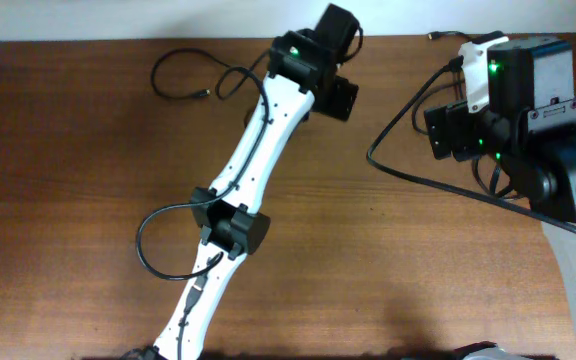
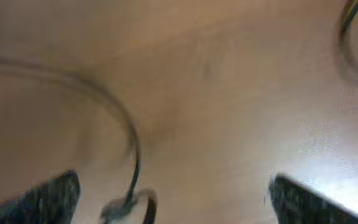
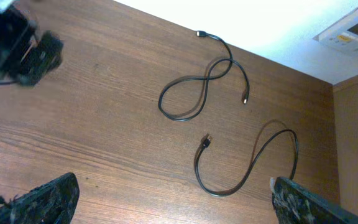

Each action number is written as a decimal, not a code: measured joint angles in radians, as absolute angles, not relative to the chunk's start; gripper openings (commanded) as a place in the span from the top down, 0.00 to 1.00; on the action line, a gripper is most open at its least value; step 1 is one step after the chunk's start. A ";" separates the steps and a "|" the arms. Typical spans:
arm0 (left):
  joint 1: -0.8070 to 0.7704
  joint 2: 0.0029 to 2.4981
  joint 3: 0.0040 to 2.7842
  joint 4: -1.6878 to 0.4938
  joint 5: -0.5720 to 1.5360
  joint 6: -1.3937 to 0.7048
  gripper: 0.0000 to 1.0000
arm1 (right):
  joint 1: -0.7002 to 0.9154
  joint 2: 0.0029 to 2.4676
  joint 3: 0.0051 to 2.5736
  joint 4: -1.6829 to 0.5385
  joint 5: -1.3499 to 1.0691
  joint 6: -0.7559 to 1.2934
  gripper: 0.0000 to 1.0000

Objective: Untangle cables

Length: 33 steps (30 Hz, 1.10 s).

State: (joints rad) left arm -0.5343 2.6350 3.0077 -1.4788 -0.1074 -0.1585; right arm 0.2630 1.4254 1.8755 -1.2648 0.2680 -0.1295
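In the right wrist view two thin black cables lie apart on the wooden table: a figure-eight cable (image 3: 194, 87) near the far edge and a curved cable (image 3: 253, 165) with a plug nearer me. My right gripper (image 3: 179, 202) is open and empty above the table, beside the curved cable. In the overhead view a third cable (image 1: 183, 75) loops at the far left, and a plug end (image 1: 434, 36) shows by the right gripper (image 1: 446, 135). My left gripper (image 1: 340, 98) is at the far middle. Its blurred wrist view shows open fingers (image 2: 179, 205) over a thin cable (image 2: 132, 155) ending between them.
The left arm (image 1: 253, 160) stretches diagonally across the table's middle with its own thick cable loop (image 1: 148, 245). A thick black cord (image 1: 398, 165) runs from the right arm over the table. The table's far edge meets a white wall (image 3: 278, 25).
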 measured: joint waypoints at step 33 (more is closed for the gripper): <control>-0.305 2.672 2.936 -1.411 -0.240 -0.292 0.01 | 0.263 1.424 1.876 -1.271 0.241 -0.130 0.02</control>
